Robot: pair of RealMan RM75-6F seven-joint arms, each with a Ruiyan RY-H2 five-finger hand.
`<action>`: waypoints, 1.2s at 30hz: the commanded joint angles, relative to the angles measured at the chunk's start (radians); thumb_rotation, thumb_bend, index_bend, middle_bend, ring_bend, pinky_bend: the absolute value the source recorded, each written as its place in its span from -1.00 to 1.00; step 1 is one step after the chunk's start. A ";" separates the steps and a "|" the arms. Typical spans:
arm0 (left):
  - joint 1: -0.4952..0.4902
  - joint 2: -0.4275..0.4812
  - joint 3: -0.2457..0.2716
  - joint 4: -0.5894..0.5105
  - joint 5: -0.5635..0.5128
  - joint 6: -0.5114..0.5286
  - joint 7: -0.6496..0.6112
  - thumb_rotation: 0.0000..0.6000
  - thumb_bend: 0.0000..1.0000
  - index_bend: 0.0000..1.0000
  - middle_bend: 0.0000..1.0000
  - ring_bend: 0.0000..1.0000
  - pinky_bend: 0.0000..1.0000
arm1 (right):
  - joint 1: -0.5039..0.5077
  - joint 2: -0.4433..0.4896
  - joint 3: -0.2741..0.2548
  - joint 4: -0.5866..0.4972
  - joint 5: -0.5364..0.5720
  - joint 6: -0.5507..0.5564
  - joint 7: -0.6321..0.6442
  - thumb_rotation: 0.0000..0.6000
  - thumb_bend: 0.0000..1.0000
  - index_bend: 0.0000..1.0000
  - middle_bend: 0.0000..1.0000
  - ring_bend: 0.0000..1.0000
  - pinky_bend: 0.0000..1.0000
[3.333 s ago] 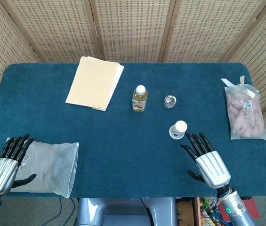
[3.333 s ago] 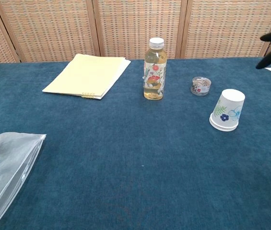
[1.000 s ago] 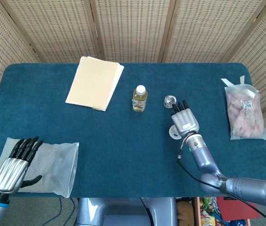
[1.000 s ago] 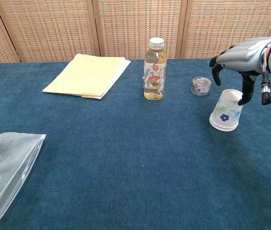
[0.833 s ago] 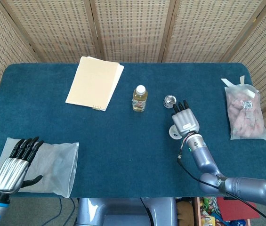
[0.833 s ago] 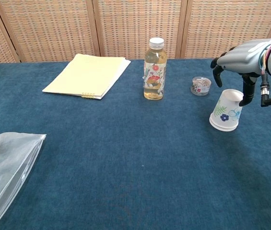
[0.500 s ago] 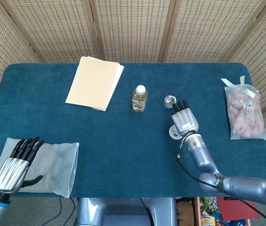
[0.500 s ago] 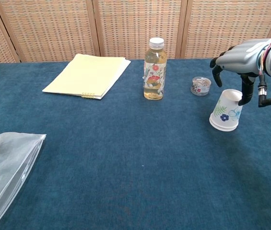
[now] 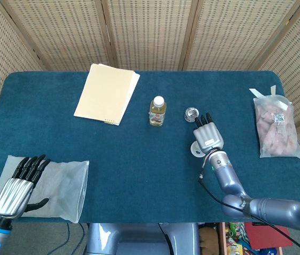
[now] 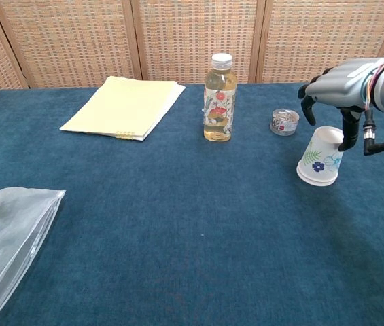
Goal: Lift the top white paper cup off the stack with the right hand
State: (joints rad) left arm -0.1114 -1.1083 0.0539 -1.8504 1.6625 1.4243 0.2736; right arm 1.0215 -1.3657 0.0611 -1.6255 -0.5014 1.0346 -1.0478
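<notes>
The white paper cup stack (image 10: 321,159), printed with blue flowers, stands upside down on the blue table, right of centre. In the head view only its rim (image 9: 195,151) shows from under my right hand (image 9: 207,136). That hand (image 10: 339,83) hovers over the cup's upturned base with fingers apart and pointing down, the thumb hanging beside the cup's right wall; no grip on the cup shows. My left hand (image 9: 15,185) is spread open over a plastic bag at the front left corner, holding nothing.
A juice bottle (image 10: 219,98) and a small clear jar (image 10: 285,121) stand just left of and behind the cup. A yellow notepad (image 9: 107,93) lies at the back left, a pink bagged item (image 9: 277,127) at the right edge, a clear plastic bag (image 9: 59,187) at the front left.
My right hand came forward from the table's front edge to above the cup; over the last second it has barely shifted. The cup has stayed put; my left hand has shifted slightly.
</notes>
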 commanded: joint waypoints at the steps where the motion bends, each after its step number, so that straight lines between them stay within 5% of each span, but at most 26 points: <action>1: 0.000 0.000 0.000 -0.001 0.000 0.000 0.000 1.00 -0.70 -1.00 -1.00 -1.00 -1.00 | 0.002 -0.001 -0.002 0.001 0.000 0.002 -0.001 1.00 -0.60 -0.29 -0.83 -1.00 -1.00; 36: -0.002 0.001 0.003 -0.002 0.008 0.004 -0.007 1.00 -0.70 -1.00 -1.00 -1.00 -1.00 | 0.023 -0.018 -0.029 0.010 0.014 0.017 -0.018 1.00 -0.60 -0.20 -0.78 -1.00 -1.00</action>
State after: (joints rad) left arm -0.1136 -1.1070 0.0565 -1.8520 1.6701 1.4277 0.2667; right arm 1.0443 -1.3838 0.0324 -1.6155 -0.4879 1.0520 -1.0654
